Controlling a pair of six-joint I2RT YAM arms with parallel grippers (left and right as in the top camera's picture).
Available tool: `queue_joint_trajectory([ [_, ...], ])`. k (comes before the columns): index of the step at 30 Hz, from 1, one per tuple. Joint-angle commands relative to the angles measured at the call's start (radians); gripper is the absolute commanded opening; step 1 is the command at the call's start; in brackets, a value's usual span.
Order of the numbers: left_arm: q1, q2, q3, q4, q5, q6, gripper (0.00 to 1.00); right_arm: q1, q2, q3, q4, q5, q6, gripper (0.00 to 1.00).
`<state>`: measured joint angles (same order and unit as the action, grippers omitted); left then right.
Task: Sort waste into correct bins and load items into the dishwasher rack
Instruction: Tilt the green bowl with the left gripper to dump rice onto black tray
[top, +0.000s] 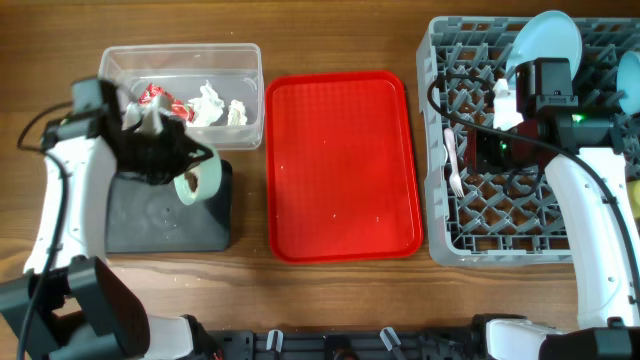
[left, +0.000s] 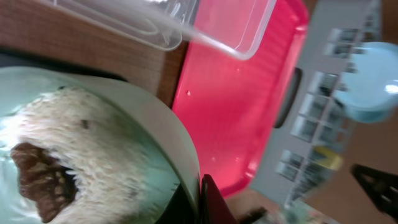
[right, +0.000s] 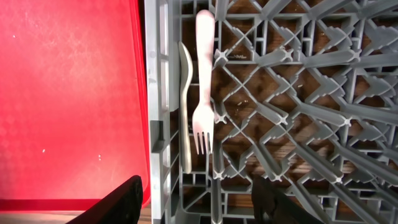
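Over on the left, the tool (top: 180, 165) clamps tight on the pale green bowl's (top: 203, 178) rim, tipping it above the black tray (top: 160, 218). The right tool (right: 196, 202) hangs half open and empty over the fork (right: 202, 112) in the rack (right: 311, 93).

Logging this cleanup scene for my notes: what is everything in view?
rack: one, grey, table's right side
plate: one, pale blue, in rack's far end
fork: one, white, lying inside rack's left edge
spoon: one, white, beside fork
serving tray: one, red, centre
tub: one, clear, far left
wrapper: one, red-and-white, in tub
tissue scraps: several, white, in tub
black tray: one, black, near tub
bowl: one, pale green, tilted over black tray, holding rice
left end effector: one, black, shut on bowl
right end effector: one, black, open above fork
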<state>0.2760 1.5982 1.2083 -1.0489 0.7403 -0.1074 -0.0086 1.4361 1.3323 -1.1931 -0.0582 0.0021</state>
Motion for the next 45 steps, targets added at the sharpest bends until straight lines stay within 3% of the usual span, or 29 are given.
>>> queue_joint_trajectory([
  [1, 0.122, 0.008, -0.101, 0.037, 0.269, 0.145, 0.04, -0.004, -0.003, 0.017, -0.002, 0.016, 0.000, 0.57],
  [7, 0.263, 0.035, -0.201, 0.072, 0.465, 0.209, 0.04, -0.004, -0.003, 0.017, -0.001, 0.016, 0.001, 0.57],
  [13, 0.354, 0.110, -0.240, 0.055, 0.623, 0.186, 0.04, -0.004, -0.003, 0.017, -0.002, 0.016, 0.001, 0.54],
  [23, 0.383, 0.149, -0.241, -0.024, 0.837, 0.163, 0.04, -0.004, -0.003, 0.017, -0.002, 0.016, 0.001, 0.53],
  [45, 0.385, 0.145, -0.240, 0.045, 0.801, 0.129, 0.04, -0.004, -0.003, 0.017, -0.002, 0.016, 0.000, 0.53],
])
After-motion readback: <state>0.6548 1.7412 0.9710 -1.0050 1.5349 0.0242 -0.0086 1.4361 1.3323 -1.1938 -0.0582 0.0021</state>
